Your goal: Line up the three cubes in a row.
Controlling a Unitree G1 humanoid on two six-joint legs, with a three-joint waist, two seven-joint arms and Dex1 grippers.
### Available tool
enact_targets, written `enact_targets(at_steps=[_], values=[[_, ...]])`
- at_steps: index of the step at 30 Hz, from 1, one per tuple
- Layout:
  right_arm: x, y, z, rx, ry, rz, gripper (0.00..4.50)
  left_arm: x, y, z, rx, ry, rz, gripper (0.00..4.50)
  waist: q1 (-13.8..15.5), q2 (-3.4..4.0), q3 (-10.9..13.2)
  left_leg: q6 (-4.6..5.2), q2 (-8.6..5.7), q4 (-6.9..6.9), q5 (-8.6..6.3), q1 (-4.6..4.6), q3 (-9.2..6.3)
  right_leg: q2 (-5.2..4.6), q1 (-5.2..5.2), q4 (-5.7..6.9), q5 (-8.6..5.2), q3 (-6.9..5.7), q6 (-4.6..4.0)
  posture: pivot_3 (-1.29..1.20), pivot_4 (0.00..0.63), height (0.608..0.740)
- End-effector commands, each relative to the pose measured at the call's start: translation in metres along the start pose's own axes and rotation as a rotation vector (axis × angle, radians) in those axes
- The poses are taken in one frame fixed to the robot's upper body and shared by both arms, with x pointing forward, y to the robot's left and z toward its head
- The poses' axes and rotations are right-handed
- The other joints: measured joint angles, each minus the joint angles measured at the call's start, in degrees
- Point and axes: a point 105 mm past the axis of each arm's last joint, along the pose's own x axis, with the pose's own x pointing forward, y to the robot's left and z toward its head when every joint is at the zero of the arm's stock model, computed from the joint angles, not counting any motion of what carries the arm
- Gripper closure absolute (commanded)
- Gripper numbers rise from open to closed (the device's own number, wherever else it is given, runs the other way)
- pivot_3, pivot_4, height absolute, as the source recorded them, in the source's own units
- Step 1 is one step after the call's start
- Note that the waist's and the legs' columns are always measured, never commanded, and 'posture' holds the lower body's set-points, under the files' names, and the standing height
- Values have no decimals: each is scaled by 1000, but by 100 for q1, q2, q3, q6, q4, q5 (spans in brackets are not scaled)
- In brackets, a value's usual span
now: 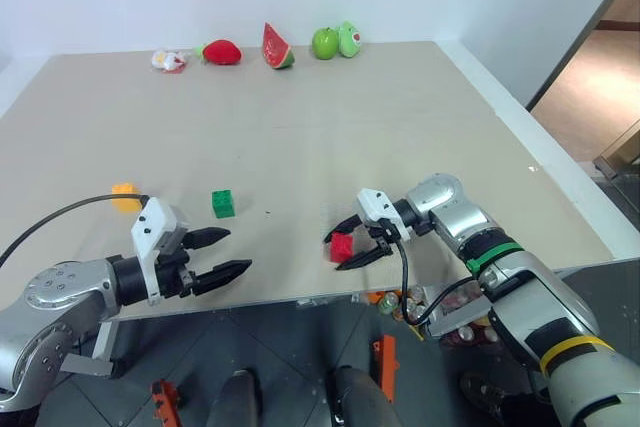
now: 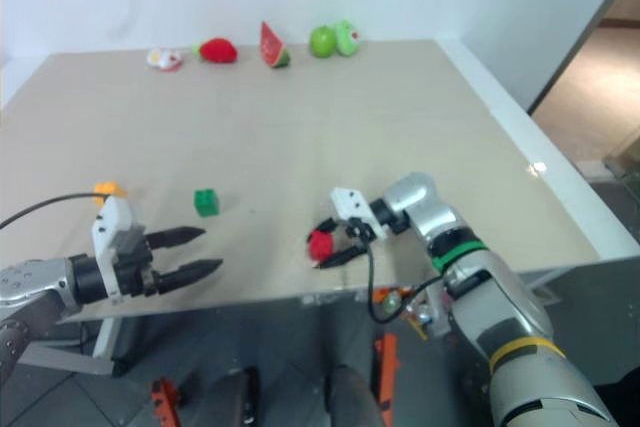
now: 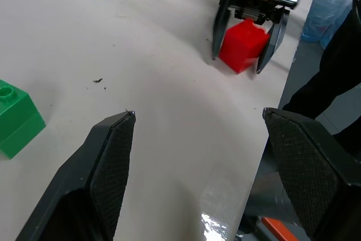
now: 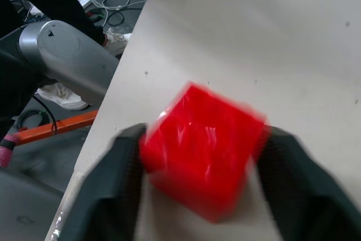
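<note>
Your right gripper (image 1: pixel 352 243) sits low over the near edge of the table (image 1: pixel 420 137), its fingers pointing toward the robot's left and angled down, one on each side of the red cube (image 1: pixel 342 246). In the left wrist view the two black fingers (image 3: pixel 218 31) stand slightly clear of the cube's sides, so the jaws look part-open around it rather than clamped; the right wrist view blurs the cube (image 4: pixel 202 149) and you cannot tell there whether the pads touch it. The cube appears to rest on the table surface. Behind the gripper the silver forearm bends back toward the robot's right and off the table edge.

Your left gripper (image 1: pixel 228 254) hovers over the near edge too, well to the left of the red cube, pointing forward and to the right, jaws spread wide and holding nothing. Its forearm runs back to the left.

The green cube (image 1: pixel 223 204) lies on the table beyond and to the left of the red cube, just ahead of the left fingertips. The yellow-orange cube (image 1: pixel 125 196) lies farther left of the red cube, partly hidden by the left wrist.

The head views add the toy fruits (image 1: pixel 275 45) lined along the far edge, far beyond the red cube. The left wrist view shows a stud on the green cube (image 3: pixel 17 118).
</note>
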Motion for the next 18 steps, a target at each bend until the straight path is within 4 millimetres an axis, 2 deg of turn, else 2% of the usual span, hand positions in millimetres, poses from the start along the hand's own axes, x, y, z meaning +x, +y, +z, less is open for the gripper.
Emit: enact_targets(at_steps=[1,5,10,13,16,18], values=[[-7,-3,6,-33,-8,7,18,-3,-3,10,40,-22,-2,750,-12,-1,-1,0,1,0,0,3,0,1,1,0,2,0,-2,0,150,740],[-19,-6,9,-51,-1,-31,18,-2,-2,10,38,-23,-5,750,-8,-1,0,3,3,3,2,10,-2,5,0,1,21,0,-10,0,150,740],[-50,-9,20,-85,15,-104,18,-2,1,10,28,-27,0,750,6,1,1,4,2,8,6,6,0,1,2,0,24,0,-9,0,150,740],[-86,7,34,-116,22,-148,18,-9,12,8,-24,-51,53,750,22,13,8,4,2,12,6,-7,2,-1,-7,-1,21,2,-6,0,150,740],[-99,25,37,-111,37,-148,18,-16,23,2,-54,-49,106,750,44,4,2,2,1,5,2,-8,9,-5,-10,0,-2,1,-2,0,150,740],[-105,28,39,-111,32,-183,18,-17,35,-8,-51,-28,167,750,-8,-1,-1,-1,4,-2,-11,5,10,-2,-5,-1,-15,2,-9,0,150,740]])
